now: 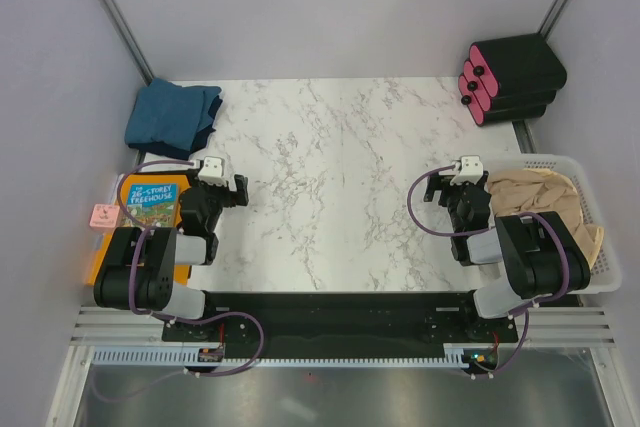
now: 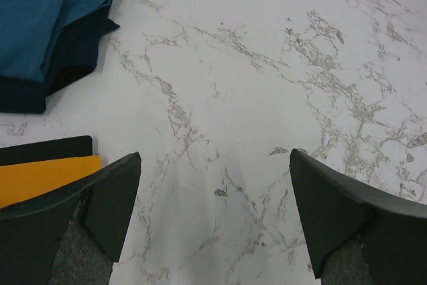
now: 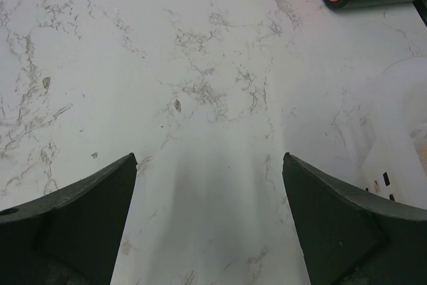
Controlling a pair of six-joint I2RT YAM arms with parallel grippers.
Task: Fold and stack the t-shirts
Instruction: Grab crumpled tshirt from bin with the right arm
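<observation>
Tan and pale beige t-shirts (image 1: pixel 535 202) sit crumpled in the white basket (image 1: pixel 560 161) at the right edge of the marble desk (image 1: pixel 340 137), unfolded, with nothing touching them. Teal-blue and dark navy t-shirts lie folded at the far left corner, and that looks like the start of the stack. Between them there's just open marble.

The right tool (image 1: pixel 432 187) hovers low just beside the basket, jaws spread wide, nothing in them. The left tool (image 1: pixel 238 191) mirrors it near the picture book (image 1: pixel 148 202), also wide apart and empty.

By my reading we're between shirts: some are done, the next not yet fetched. The next move calls for the right arm to swing over the basket rim, pinch a tan shirt near a shoulder or hem, and lift it clear without dragging its neighbour along. Then it lays it flat mid-desk, where both tools can reach. The black-and-pink case (image 1: pixel 510 77) at the far right is well out of the way.
</observation>
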